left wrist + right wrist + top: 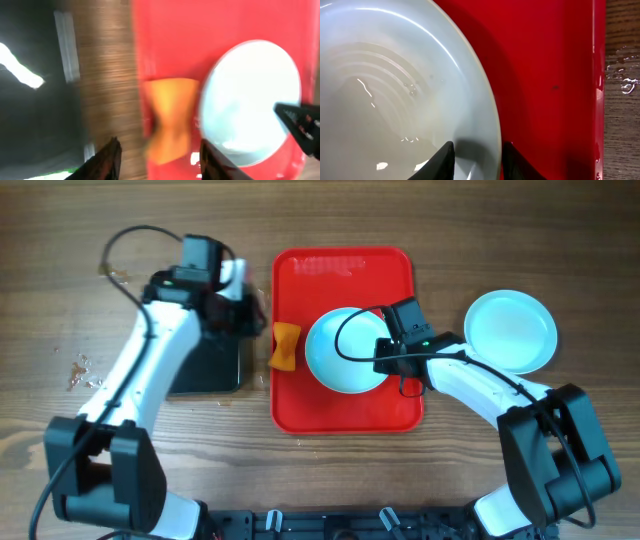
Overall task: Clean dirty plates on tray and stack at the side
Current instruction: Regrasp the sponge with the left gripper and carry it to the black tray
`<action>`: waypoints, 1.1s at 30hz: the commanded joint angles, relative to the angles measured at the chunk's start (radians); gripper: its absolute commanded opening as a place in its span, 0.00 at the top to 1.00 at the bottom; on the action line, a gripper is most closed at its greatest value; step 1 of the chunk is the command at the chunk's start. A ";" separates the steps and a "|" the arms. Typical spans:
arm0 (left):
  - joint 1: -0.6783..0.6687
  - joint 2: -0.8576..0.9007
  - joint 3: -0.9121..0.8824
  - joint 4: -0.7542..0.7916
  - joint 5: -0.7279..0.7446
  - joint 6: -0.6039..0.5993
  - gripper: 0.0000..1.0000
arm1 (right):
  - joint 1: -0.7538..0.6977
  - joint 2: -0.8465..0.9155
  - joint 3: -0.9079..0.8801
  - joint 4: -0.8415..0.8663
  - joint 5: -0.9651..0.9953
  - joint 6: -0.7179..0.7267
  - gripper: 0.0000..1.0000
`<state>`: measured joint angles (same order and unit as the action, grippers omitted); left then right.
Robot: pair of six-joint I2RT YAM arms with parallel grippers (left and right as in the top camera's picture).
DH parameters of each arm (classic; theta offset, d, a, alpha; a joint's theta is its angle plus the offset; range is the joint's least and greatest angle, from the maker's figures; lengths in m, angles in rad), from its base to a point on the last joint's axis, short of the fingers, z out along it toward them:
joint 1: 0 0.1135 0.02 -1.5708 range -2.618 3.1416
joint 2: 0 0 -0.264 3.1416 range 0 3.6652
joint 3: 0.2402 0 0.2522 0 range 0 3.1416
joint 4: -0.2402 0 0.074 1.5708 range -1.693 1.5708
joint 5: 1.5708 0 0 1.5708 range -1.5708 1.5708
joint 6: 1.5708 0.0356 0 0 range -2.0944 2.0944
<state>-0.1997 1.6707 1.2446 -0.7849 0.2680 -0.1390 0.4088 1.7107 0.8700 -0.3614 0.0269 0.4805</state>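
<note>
Straddling bowl rim | right gripper jaws apart | left gripper spread near sponge

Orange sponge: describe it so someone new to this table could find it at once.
Find the large flat red rectangular plastic tray in the middle of the wooden table. At the middle of its left edge, toward the smaller black rectangular tray, lies the orange sponge. It is the only orange thing, pinched at the waist like a bow tie, unlike the round pale-blue bowl beside it.
</note>
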 commanded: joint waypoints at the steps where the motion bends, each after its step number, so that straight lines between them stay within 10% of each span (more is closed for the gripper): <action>1: -0.118 0.033 -0.093 0.113 -0.046 -0.074 0.50 | -0.004 -0.001 -0.016 0.003 -0.013 -0.009 0.67; 8: -0.213 0.162 -0.142 0.249 -0.147 -0.140 0.51 | -0.004 -0.001 -0.016 0.010 -0.013 -0.008 0.67; 15: -0.230 0.220 -0.137 0.254 -0.172 -0.166 0.96 | -0.004 -0.001 -0.016 0.013 -0.013 -0.006 0.67; 24: -0.230 0.053 -0.113 0.217 -0.172 -0.164 0.96 | -0.004 -0.001 -0.016 0.013 -0.013 -0.007 0.67; 26: -0.230 0.004 -0.113 0.192 -0.172 -0.164 0.58 | -0.004 -0.001 -0.016 0.014 -0.013 -0.006 0.67; 33: -0.230 0.018 -0.115 0.129 -0.292 -0.157 0.51 | -0.005 0.000 -0.016 0.037 -0.021 -0.010 0.66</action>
<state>-0.4240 1.6642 1.1236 -0.6472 0.0620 -0.2981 0.4088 1.7107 0.8700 -0.3408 0.0185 0.4805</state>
